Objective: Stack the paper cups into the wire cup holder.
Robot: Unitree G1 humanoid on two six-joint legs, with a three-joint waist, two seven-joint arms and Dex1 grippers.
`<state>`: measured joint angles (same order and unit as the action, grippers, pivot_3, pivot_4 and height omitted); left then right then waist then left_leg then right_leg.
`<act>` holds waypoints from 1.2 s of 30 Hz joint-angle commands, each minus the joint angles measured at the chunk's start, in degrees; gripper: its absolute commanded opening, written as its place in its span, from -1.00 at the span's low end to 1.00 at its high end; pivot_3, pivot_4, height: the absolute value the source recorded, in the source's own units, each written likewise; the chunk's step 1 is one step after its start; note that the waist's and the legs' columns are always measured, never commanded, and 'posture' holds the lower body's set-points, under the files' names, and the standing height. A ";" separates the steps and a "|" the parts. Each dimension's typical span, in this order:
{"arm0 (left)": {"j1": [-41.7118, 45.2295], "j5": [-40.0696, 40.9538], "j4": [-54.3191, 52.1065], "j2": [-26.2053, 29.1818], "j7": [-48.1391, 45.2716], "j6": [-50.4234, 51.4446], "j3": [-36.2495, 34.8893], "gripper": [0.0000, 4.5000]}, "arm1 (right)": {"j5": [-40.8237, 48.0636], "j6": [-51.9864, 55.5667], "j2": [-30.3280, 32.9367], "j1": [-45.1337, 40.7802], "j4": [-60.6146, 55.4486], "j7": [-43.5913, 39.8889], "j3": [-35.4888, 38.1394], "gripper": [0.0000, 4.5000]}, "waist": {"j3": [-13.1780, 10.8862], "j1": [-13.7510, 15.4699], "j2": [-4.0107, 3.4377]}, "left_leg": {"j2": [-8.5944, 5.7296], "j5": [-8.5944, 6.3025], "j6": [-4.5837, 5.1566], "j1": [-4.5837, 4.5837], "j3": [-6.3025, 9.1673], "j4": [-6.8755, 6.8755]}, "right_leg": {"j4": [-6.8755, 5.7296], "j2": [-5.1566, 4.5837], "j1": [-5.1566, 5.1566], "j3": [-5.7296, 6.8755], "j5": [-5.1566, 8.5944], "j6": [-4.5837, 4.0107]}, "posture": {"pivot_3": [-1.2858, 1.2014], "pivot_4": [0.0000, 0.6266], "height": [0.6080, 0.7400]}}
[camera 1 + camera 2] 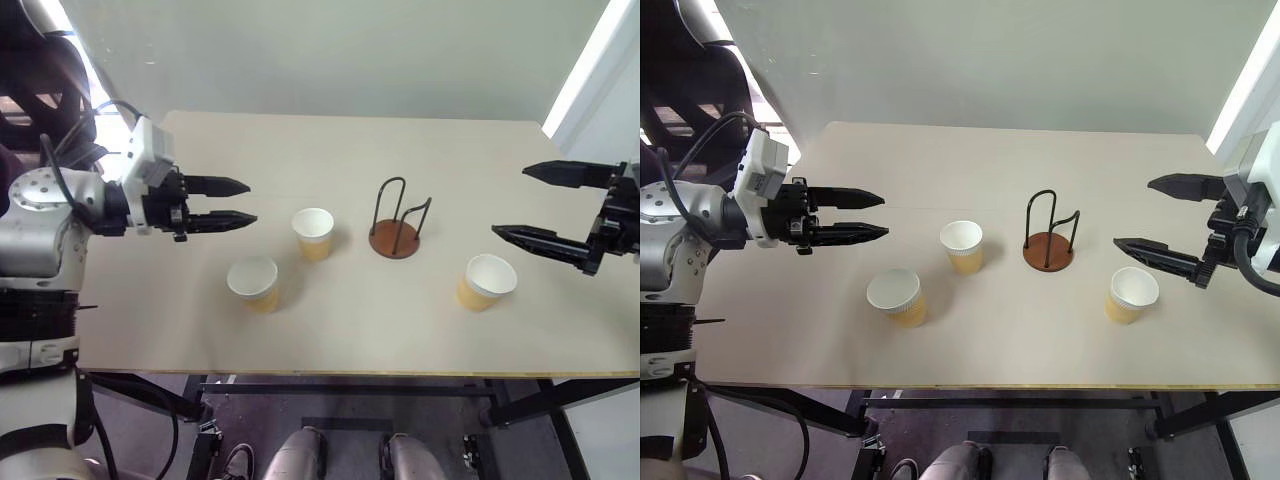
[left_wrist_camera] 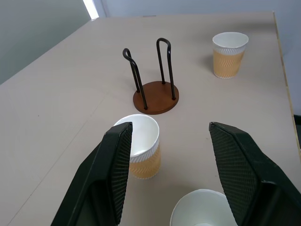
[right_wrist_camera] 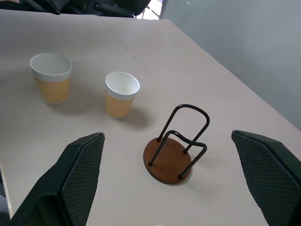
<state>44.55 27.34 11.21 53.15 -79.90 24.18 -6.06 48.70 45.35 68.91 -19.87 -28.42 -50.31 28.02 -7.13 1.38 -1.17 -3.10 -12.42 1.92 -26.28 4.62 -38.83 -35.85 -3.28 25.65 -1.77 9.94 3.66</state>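
Three paper cups stand upright on the table: one in the middle (image 1: 313, 233), one nearer the front left (image 1: 253, 283), one at the front right (image 1: 486, 282). The wire cup holder (image 1: 396, 225), a brown disc with black wire loops, stands empty between the middle and right cups. My left gripper (image 1: 248, 203) hovers open above the table, left of the middle cup, pointing toward it. In the left wrist view that cup (image 2: 143, 146) sits just past the left finger. My right gripper (image 1: 512, 202) hangs wide open above and beyond the right cup, holding nothing.
The beige table (image 1: 340, 150) runs to a front edge close to the two front cups. A white wall or panel (image 1: 600, 80) rises at the far right. Bare tabletop lies behind the holder.
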 commanded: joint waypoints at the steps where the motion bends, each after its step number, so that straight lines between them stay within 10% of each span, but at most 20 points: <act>1: 1.41 0.41 -0.63 0.73 -0.33 -0.33 -0.92 0.23 | 0.20 -0.20 0.36 -1.11 -0.65 0.55 2.06 1.00 | 0.00 0.00 0.00 | 0.00 0.00 -0.01 0.00 0.00 0.00 | 0.00 0.00 0.00 0.00 0.00 0.00 | 0.03 -0.52 1.00; 15: 3.02 0.00 1.10 2.96 -2.84 -1.36 -1.69 0.23 | 5.29 4.07 -1.32 -3.47 -3.01 4.68 0.56 1.00 | 0.00 -0.18 0.00 | 0.00 -0.01 -0.01 0.00 -0.01 0.02 | 0.00 0.00 0.03 -0.02 0.00 0.00 | 0.03 -0.52 1.00; 36: 5.71 -2.08 4.32 0.61 -4.97 -2.66 1.71 0.23 | 0.30 21.22 -39.57 -11.13 -3.93 50.78 -29.22 1.00 | -0.01 -0.44 0.22 | 0.05 0.59 0.58 0.20 -0.01 0.57 | 0.01 -0.01 0.13 0.07 -0.40 0.28 | 0.03 -0.52 1.00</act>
<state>49.29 24.98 16.55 53.17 -84.70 21.74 -3.65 51.21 66.61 30.41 -30.75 -33.04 -1.29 -0.41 -7.14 0.94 -0.95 -3.04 -11.85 2.49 -26.07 4.62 -38.26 -35.84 -3.29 25.79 -1.70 9.54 3.90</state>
